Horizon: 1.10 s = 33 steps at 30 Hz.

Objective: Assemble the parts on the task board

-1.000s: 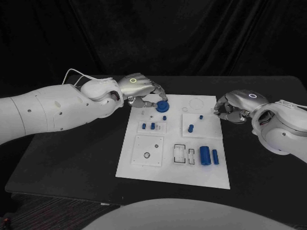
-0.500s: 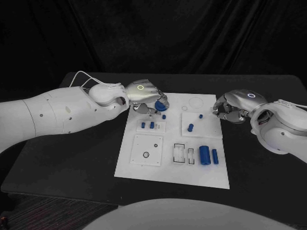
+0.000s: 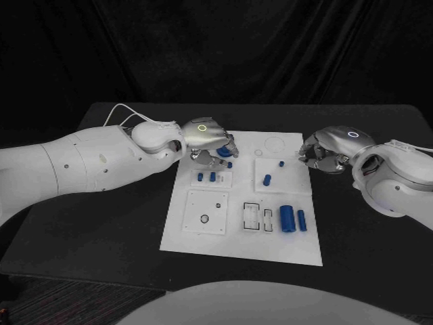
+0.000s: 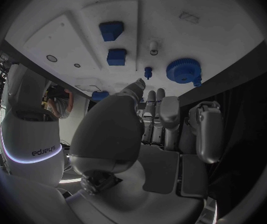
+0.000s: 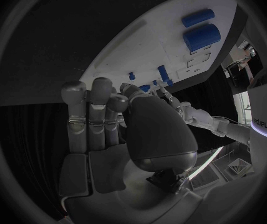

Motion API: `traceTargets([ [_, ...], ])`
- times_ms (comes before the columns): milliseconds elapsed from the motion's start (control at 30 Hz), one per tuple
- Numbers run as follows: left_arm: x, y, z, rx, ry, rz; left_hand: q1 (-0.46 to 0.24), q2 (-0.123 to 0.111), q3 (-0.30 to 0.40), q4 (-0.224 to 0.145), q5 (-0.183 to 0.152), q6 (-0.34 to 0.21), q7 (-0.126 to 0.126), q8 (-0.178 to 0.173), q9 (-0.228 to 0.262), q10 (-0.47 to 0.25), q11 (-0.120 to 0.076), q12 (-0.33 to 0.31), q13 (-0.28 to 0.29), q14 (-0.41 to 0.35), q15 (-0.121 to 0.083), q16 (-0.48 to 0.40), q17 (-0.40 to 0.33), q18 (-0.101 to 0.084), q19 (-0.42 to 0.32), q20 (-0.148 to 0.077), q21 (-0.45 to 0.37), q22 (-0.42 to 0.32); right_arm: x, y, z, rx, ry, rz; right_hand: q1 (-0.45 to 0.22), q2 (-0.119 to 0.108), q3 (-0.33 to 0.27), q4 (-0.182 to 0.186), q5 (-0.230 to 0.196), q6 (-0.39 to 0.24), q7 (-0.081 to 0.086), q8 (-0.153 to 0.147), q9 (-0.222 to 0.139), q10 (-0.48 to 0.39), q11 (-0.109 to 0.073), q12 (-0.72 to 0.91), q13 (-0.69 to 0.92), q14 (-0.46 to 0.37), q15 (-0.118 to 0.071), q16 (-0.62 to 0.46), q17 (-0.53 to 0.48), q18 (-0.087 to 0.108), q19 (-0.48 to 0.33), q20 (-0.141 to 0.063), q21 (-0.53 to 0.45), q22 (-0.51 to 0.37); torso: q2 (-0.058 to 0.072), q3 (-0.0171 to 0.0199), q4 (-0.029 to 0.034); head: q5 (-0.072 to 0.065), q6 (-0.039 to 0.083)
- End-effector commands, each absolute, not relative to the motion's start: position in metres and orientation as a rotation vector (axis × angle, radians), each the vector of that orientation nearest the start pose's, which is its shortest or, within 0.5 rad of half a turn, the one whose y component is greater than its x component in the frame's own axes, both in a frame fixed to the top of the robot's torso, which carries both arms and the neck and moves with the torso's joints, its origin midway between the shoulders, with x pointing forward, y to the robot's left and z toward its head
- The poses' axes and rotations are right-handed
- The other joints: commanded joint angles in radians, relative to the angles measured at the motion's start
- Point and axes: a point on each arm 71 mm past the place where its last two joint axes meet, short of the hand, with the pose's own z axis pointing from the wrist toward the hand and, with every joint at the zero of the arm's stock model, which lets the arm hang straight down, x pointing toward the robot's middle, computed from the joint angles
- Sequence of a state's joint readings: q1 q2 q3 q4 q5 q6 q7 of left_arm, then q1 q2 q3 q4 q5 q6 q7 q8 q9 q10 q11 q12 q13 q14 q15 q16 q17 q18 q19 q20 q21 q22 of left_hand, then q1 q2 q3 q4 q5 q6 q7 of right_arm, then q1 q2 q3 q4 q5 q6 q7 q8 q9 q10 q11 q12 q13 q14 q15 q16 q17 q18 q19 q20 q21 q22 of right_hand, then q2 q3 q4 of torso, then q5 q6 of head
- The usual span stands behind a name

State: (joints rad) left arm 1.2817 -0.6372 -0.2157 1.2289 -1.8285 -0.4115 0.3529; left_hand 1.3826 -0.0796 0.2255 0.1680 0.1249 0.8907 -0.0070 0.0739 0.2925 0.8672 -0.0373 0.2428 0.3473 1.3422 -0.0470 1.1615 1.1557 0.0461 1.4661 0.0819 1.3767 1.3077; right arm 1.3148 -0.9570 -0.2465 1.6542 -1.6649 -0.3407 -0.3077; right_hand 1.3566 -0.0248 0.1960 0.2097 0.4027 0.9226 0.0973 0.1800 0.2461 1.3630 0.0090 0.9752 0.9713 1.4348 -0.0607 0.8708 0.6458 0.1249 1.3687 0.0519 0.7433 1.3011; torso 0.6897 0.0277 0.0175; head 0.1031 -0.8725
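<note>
Left hand (image 3: pixel 206 139) now further over task board (image 3: pixel 238 240), empty, fingers apart.

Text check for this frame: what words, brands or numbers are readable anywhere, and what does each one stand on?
"sharpa", seen upside down, on the robot's white casing in the left wrist view.
"sharpa", again upside down and partly cut off, on the white casing in the right wrist view.
The task board shows drawn outlines but no lettering that can be read.

Black table (image 3: pixel 99 223) under white board; black curtain (image 3: pixel 216 47) hangs behind table.
</note>
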Motion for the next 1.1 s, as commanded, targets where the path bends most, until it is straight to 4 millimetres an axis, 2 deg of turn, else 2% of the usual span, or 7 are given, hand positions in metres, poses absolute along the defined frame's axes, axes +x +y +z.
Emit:
traceTargets([
  [33,0.503,0.153,-0.217,0.947,1.439,-0.699,0.008,0.004,0.005,-0.004,0.004,0.01,-0.001,0.005,-0.002,0.012,0.0,0.007,-0.002,-0.011,0.001,0.003,-0.005,0.0,0.002,-0.005,-0.007,0.201,0.454,-0.228,-0.194,-0.299,1.671,0.361,0.0,-0.001,0.003,0.001,0.007,0.006,0.001,-0.004,-0.001,-0.007,-0.002,-0.006,-0.001,0.004,0.001,-0.007,-0.001,0.01,0.006,-0.001,-0.004,-0.001,-0.001,-0.0002,0.0001,0.0,0.0],
  [200,0.505,0.152,-0.219,0.946,1.451,-0.695,0.014,0.003,0.016,-0.012,0.019,0.017,0.001,0.004,-0.007,0.034,0.0,0.013,-0.001,-0.018,0.001,0.002,-0.02,0.001,0.0,-0.005,-0.013,0.2,0.454,-0.228,-0.195,-0.3,1.672,0.361,0.001,-0.001,0.004,0.0,0.007,0.006,0.001,-0.004,-0.002,-0.007,-0.002,-0.007,-0.002,0.004,0.001,-0.007,-0.001,0.01,0.006,-0.001,-0.004,-0.001,0.0,0.0004,-0.0002,-0.001,0.0],
  [400,0.507,0.151,-0.224,0.937,1.479,-0.68,0.005,0.003,0.02,-0.01,0.016,0.009,-0.002,-0.003,-0.014,0.049,0.006,0.021,0.004,-0.03,0.0,-0.006,-0.039,0.003,-0.006,-0.005,-0.025,0.197,0.454,-0.228,-0.195,-0.301,1.676,0.359,0.002,-0.001,0.005,-0.001,0.008,0.007,0.001,-0.004,-0.002,-0.007,-0.002,-0.009,-0.003,0.004,0.001,-0.008,-0.002,0.01,0.006,-0.002,-0.004,-0.001,0.0,0.0001,0.0009,-0.002,0.0],
  [567,0.507,0.149,-0.228,0.933,1.491,-0.674,0.015,0.008,0.034,-0.022,0.035,0.02,0.003,0.001,-0.016,0.057,0.004,0.026,0.01,-0.035,0.0,-0.004,-0.048,0.003,-0.007,-0.005,-0.028,0.197,0.454,-0.227,-0.195,-0.302,1.677,0.359,0.003,-0.001,0.005,-0.001,0.008,0.007,0.001,-0.004,-0.002,-0.008,-0.002,-0.01,-0.004,0.004,0.0,-0.008,-0.001,0.01,0.006,-0.002,-0.004,-0.001,0.0,-0.0003,0.0015,-0.005,0.0],
  [1100,0.507,0.147,-0.239,0.93,1.507,-0.677,0.019,0.013,0.048,-0.034,0.037,0.041,0.006,0.008,-0.017,0.077,0.005,0.038,0.023,-0.045,-0.002,-0.009,-0.07,0.005,-0.011,-0.005,-0.038,0.194,0.454,-0.227,-0.195,-0.303,1.681,0.357,0.006,-0.001,0.007,-0.004,0.008,0.008,0.001,-0.004,-0.002,-0.009,-0.001,-0.013,-0.007,0.004,0.0,-0.01,-0.003,0.01,0.006,-0.002,-0.006,-0.002,0.0,-0.0003,0.0008,-0.006,0.0],
])
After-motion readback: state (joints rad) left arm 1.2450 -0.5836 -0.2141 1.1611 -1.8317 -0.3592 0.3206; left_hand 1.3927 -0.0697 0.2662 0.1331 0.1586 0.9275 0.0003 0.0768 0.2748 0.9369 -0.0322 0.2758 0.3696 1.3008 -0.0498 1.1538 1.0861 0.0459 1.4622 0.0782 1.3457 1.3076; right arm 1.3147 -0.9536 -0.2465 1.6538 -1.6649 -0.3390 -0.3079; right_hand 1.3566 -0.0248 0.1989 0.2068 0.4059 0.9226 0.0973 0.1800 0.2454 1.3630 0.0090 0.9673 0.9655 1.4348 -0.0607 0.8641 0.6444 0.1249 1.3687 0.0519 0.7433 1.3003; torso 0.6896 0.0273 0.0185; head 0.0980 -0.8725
